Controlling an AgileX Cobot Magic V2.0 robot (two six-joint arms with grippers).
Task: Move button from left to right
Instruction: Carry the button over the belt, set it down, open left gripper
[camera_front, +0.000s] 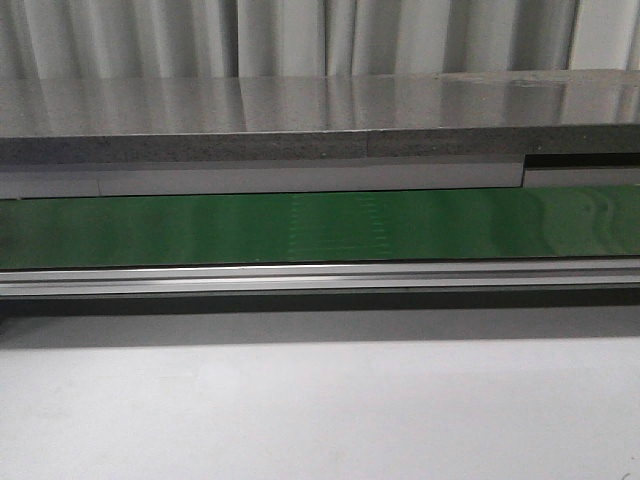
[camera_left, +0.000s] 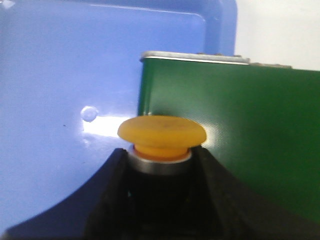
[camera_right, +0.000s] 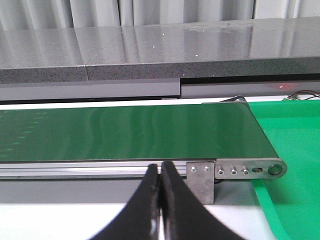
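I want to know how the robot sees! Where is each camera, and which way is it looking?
Front view: faces forward over the pale table at the green belt; no robot parts show.
Left wrist view: on the left arm, looking past the left gripper holding the button, blue tray behind.
Right wrist view: on the right arm; right gripper, jaws together, before the belt.
All three share the belt.

No legible text or markings anywhere.

Green conveyor belt (camera_front: 320, 228), blue tray (camera_left: 60, 100), green tray (camera_right: 295, 165).
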